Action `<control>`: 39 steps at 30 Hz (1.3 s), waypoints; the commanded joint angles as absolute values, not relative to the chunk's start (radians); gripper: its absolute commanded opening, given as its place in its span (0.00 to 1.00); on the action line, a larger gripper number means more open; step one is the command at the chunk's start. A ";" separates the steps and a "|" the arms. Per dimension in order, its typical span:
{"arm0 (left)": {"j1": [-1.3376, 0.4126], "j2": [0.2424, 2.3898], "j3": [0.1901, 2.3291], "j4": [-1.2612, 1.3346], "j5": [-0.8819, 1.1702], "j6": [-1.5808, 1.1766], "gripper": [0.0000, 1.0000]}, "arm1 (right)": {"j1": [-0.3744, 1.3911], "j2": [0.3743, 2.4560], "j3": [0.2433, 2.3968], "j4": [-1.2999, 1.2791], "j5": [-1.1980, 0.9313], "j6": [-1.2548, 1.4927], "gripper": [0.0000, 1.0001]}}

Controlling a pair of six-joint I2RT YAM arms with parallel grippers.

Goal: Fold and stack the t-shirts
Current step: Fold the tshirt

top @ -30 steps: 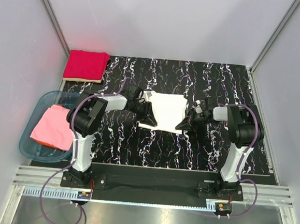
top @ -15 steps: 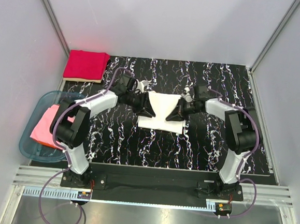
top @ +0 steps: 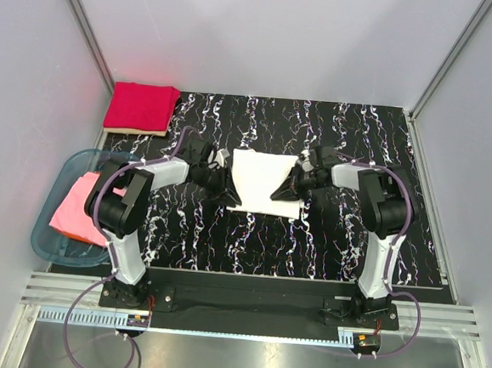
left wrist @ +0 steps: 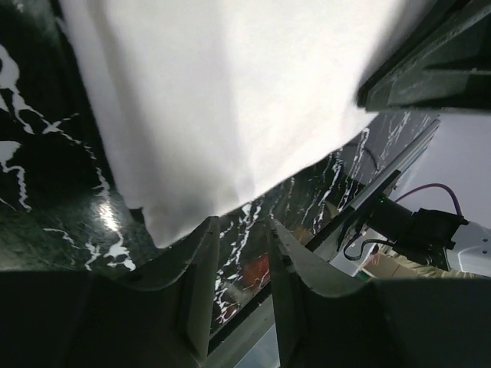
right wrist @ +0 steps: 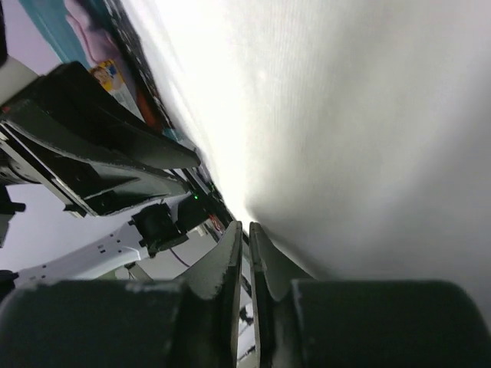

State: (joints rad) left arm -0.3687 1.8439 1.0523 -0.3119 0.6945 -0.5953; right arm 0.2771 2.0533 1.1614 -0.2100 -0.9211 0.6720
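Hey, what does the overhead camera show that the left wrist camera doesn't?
Only the overhead view shows the folded red shirt at the far left and the pink shirt in the teal tub. Only the left wrist view shows the left gripper open, with nothing between its fingers. Both show the white shirt lying on the black streaked mat.

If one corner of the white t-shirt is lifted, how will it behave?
The white t-shirt would probably droop and unfold, since it lies in soft, flat layers. Being thin cloth, it is likely light. Pushed across the black mat, it would likely wrinkle rather than slide whole.
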 commanded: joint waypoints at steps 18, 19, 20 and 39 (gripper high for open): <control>-0.548 2.074 1.336 -0.075 0.729 -0.730 0.37 | 0.038 2.266 1.532 -0.308 -0.862 0.594 0.15; -0.543 2.059 1.338 -0.086 0.726 -0.721 0.37 | 0.032 2.267 1.540 -0.320 -0.859 0.591 0.15; -0.534 2.045 1.335 -0.098 0.726 -0.709 0.37 | 0.028 2.266 1.548 -0.339 -0.859 0.583 0.15; -0.221 2.195 1.554 -0.095 0.792 -0.752 0.42 | 0.031 2.332 1.713 -0.353 -0.888 0.679 0.19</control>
State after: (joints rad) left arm -0.2199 2.1529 1.4906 -0.1257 0.7528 -0.7292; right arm 0.0223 2.3066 1.6600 -0.3573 -0.8768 0.6464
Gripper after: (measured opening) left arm 0.417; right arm 0.190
